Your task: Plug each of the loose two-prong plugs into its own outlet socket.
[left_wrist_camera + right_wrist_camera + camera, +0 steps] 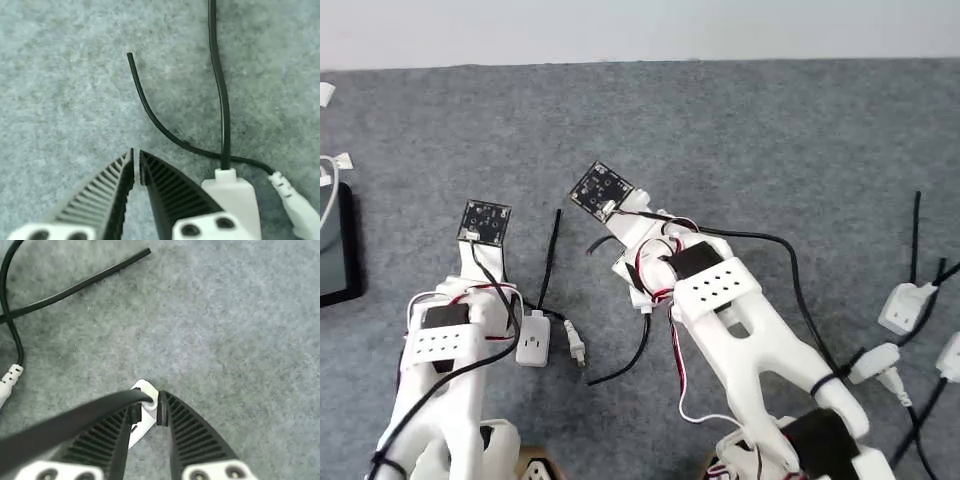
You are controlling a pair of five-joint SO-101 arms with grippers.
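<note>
Where the left hand point(135, 156) hangs low over the grey table point(750, 130), its two ribbed fingers sit almost together, with only a hairline slit and nothing between them.

Just beside that hand, between the two arms, a white outlet socket point(232, 192) lies flat on the table. Its black cord runs straight away from the arm. Next to the socket but apart from it is a loose two-prong plug point(296, 204). The plug's cord curls across in front of the fingertips and ends in a bare cut tip. Neither socket nor plug touches the hand.

The right hand point(147, 409) is clamped on a small white connector point(145, 391) — plug or socket, cannot tell. A black cord leaves the connector and runs back over one finger toward the wrist. The connector's contact with the table surface is unclear.

Farther out, at the table's right edge and well apart from both hands, are another white socket point(903, 307) and a white plug point(880, 365), both on black cords.

At the far left edge is a dark flat screen point(335, 245).
</note>
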